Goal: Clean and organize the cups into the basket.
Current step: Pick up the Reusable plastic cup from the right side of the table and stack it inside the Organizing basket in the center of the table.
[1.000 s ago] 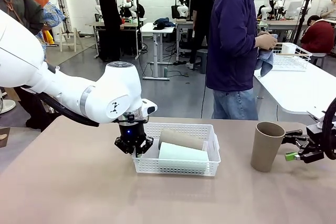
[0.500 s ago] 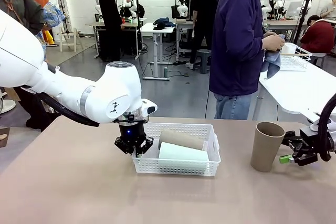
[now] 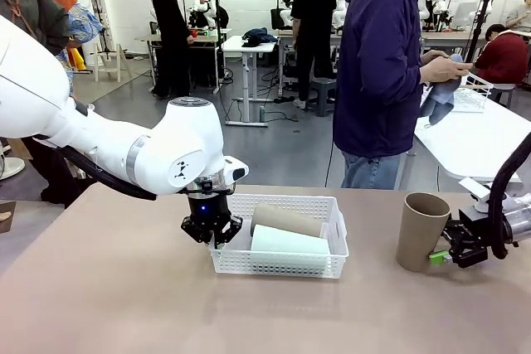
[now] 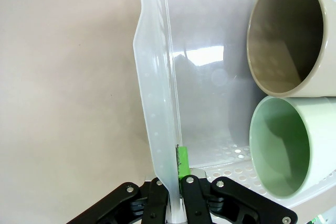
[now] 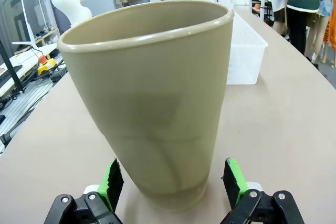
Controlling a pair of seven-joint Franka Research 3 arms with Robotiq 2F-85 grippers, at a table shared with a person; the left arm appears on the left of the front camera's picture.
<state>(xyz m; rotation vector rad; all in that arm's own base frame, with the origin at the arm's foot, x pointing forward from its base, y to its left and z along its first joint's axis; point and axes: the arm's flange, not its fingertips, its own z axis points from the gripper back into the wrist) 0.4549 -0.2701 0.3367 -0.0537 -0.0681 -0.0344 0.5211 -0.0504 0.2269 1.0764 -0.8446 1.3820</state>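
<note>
Jaws of left gripper (image 4: 174,179) pinch basket (image 3: 278,264) wall (two cups (image 3: 289,242) inside); right gripper (image 5: 174,163) gapes around standing cup (image 5: 152,87).

A: Setting?
B: Robotics lab, open hall. White robot arm (image 3: 124,155) over the near table (image 3: 99,304), lower left; rows of white worktables (image 3: 247,44) upper centre; cables (image 3: 278,113) trailing on grey floor (image 3: 274,155) beneath them; several people (image 3: 170,31) standing at those tables, upper left.

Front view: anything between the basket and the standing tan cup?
Nothing: just bare table between the basket and the standing tan cup, as the front view shows.
</note>
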